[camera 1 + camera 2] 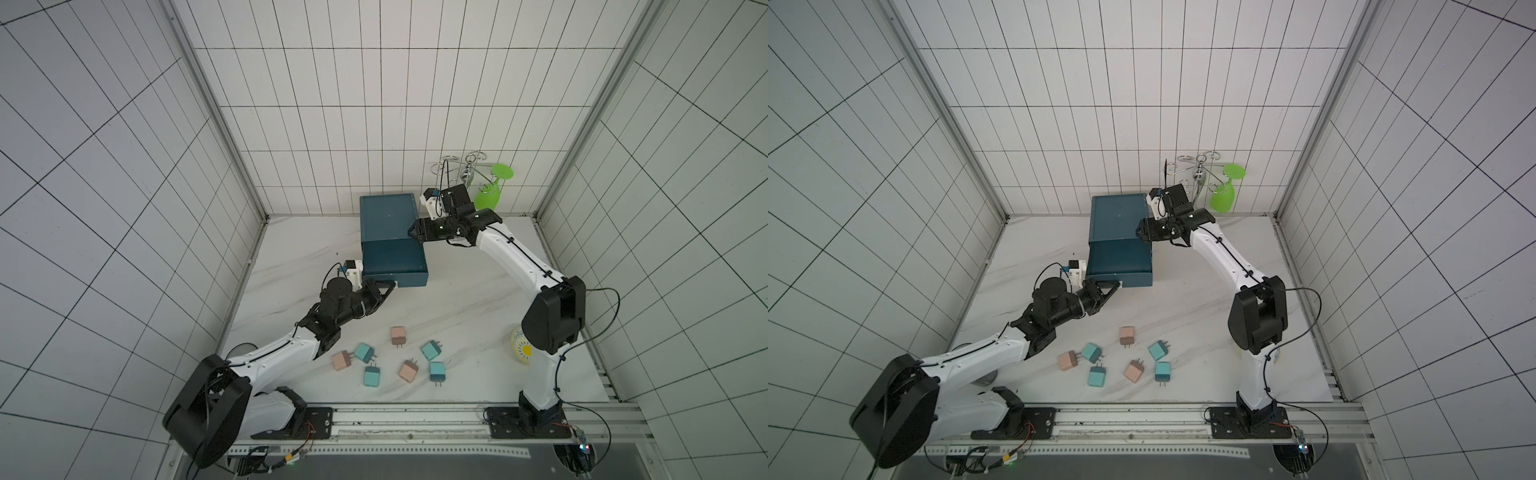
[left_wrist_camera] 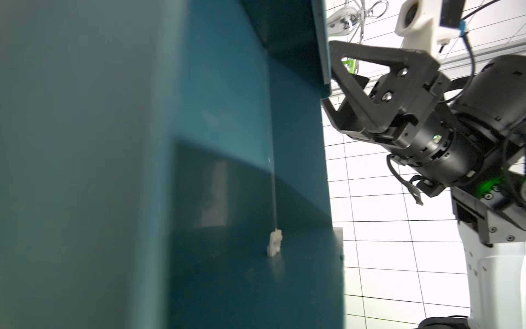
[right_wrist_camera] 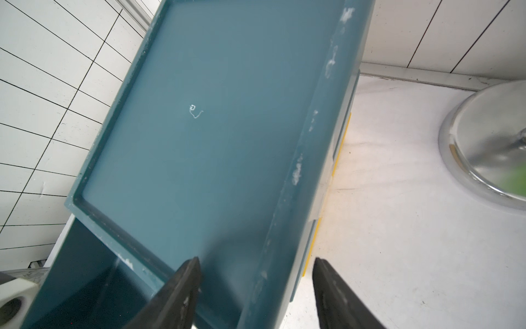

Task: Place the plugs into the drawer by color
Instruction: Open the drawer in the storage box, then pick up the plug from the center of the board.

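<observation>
The dark teal drawer (image 1: 392,257) stands pulled out forward from its cabinet (image 1: 388,216), and its floor (image 2: 250,273) shows bare. My left gripper (image 1: 392,287) is shut on a small white handle (image 1: 397,284) at the middle of the drawer's front; its jaws are out of the left wrist view. My right gripper (image 3: 256,259) is open, straddling the cabinet's right top rim (image 3: 301,171) near its front corner. The plugs lie loose in front. Several are teal (image 1: 364,352) (image 1: 431,350) (image 1: 372,377). Three are pinkish-tan (image 1: 398,335) (image 1: 342,360) (image 1: 409,370).
A green glass (image 1: 490,189) hangs upside down on a wire rack (image 1: 465,170) at the back right, and the rack's round metal base (image 3: 489,148) sits just right of the cabinet. A yellow-patterned round object (image 1: 521,349) sits behind my right arm's elbow.
</observation>
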Controlling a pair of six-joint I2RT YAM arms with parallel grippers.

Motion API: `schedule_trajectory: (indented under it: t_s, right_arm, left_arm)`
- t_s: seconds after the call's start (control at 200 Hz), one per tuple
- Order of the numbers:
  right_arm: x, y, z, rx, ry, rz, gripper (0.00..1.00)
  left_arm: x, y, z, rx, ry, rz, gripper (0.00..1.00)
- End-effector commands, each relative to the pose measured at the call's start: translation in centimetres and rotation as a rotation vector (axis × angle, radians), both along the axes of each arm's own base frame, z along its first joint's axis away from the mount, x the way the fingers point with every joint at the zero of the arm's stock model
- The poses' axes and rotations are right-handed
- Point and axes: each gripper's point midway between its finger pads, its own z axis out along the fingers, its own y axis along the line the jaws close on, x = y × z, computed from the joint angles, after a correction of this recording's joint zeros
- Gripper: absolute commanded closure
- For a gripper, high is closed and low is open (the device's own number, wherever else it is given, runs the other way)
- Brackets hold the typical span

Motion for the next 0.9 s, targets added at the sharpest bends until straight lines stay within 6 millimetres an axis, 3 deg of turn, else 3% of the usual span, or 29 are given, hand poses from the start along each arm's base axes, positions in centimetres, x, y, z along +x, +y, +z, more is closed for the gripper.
schedule_trajectory:
  t_s: [0.0, 0.02, 0.085, 0.195, 0.33, 0.485, 0.52, 0.67, 0.795, 0.895]
  right_arm:
    - [-0.4, -0.2, -2.0, -0.027, 0.068, 0.006, 0.29]
    - [-0.4, -0.1, -1.9, -0.026, 0.068, 0.008, 0.28]
    - [-0.5, -0.2, -1.6, -0.02, 0.065, 0.008, 0.24]
    - [-0.8, -0.3, -0.5, -0.007, 0.052, 0.006, 0.19]
    - [-1.6, -1.4, 2.2, 0.009, 0.009, -0.026, 0.16]
    - [-3.6, -5.1, 5.4, -0.005, -0.01, -0.125, 0.14]
    - [-5.0, -6.4, 5.4, -0.036, 0.015, -0.148, 0.14]
    - [-12.0, -10.6, 2.8, -0.099, 0.077, -0.18, 0.12]
    - [-17.1, -13.0, -2.4, -0.146, 0.166, -0.179, 0.11]
    - [-19.9, -14.1, -6.7, -0.172, 0.199, -0.18, 0.11]
  left_arm:
    - [0.7, 1.4, -1.4, 0.029, 0.009, 0.027, 0.81]
    - [0.7, 1.6, -1.4, 0.026, 0.01, 0.029, 0.74]
    - [0.7, 1.8, -1.3, 0.028, -0.004, 0.024, 0.62]
    - [0.2, 1.9, -1.0, 0.037, -0.023, 0.018, 0.5]
    - [-1.0, 2.7, -0.3, 0.071, -0.062, 0.008, 0.29]
    - [-3.0, 4.1, 0.1, 0.19, -0.102, -0.016, 0.19]
    - [-3.6, 4.3, -0.1, 0.225, -0.104, -0.027, 0.04]
    - [-6.5, 5.0, -2.6, 0.362, -0.099, -0.116, 0.04]
    - [-8.3, 6.1, -4.5, 0.458, -0.092, -0.122, 0.04]
    - [-10.4, 5.9, -6.5, 0.578, -0.042, -0.198, 0.01]
